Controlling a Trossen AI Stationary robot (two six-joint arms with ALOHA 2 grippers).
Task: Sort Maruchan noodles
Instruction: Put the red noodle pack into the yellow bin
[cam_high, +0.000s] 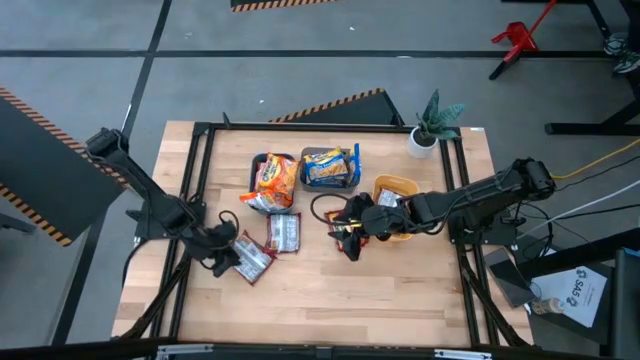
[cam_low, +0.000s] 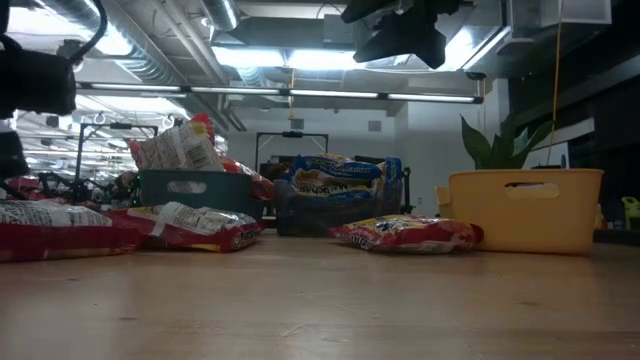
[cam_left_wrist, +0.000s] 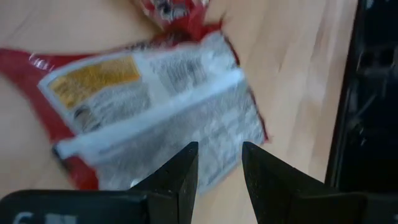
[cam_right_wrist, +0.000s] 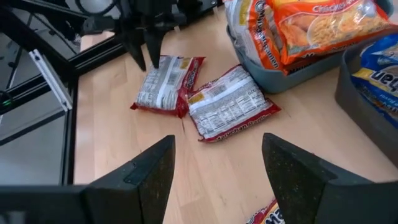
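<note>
Left gripper (fingers apart) above silvery packet; right gripper spread wide.

Front of table: bare wood — open passage.
Left side: two silvery-red packets lie flat side by side, left gripper at the outer one's edge.
Middle: right gripper over a packet — fingers apart.
Back: teal tray, grey tray, orange tray in a row; plant at the corner.
</note>
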